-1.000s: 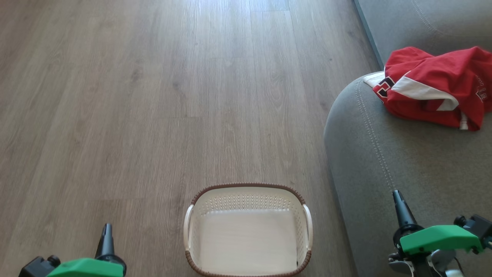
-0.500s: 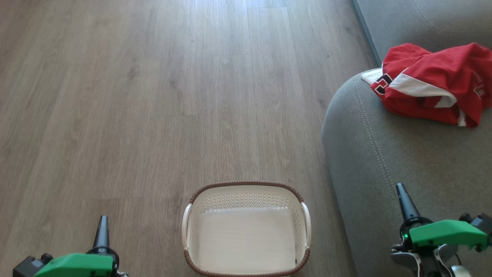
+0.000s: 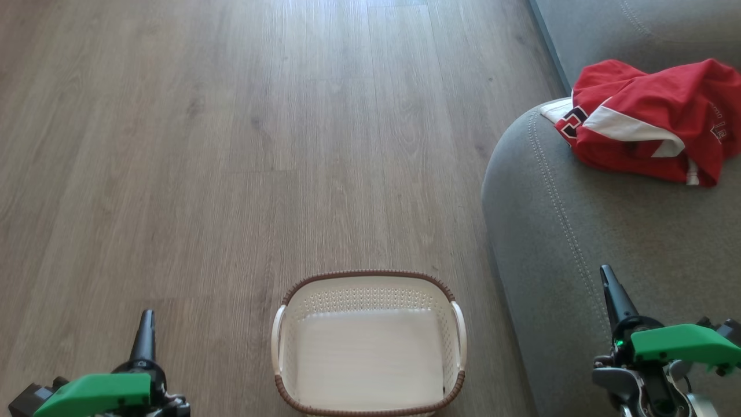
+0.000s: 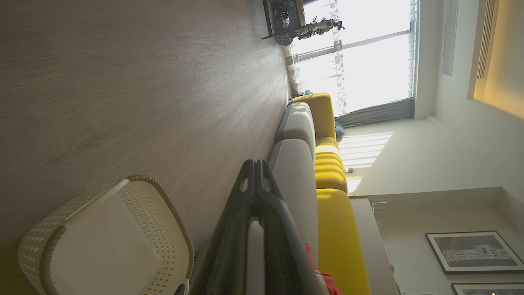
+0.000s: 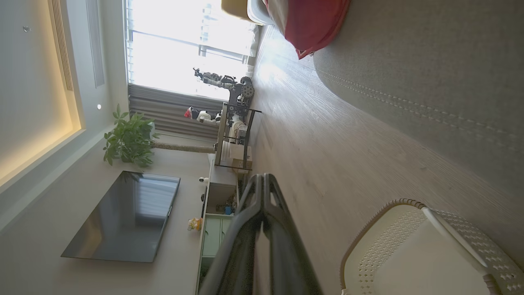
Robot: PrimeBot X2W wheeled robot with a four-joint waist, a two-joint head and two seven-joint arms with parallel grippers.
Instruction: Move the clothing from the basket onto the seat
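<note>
Head looks down — wrists, rolled sideways, share the basket (image 3: 365,296).

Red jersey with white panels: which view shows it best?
Head view: most of the crumpled red jersey lies unobstructed on the grey fabric sofa. Right wrist view catches a fold at its top edge; left wrist view, a red sliver at the bottom.

Red/wht clothing (image 3: 642,104), grey seat (image 3: 579,231) w/ pale stitching, cream perforated basket (image 3: 370,298), brown rim.

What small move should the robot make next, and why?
Probably none; the task looks done: the red jersey with white panels lies on the grey fabric sofa, the cream perforated plastic basket is empty, and the left gripper and right gripper are shut, holding nothing.
</note>
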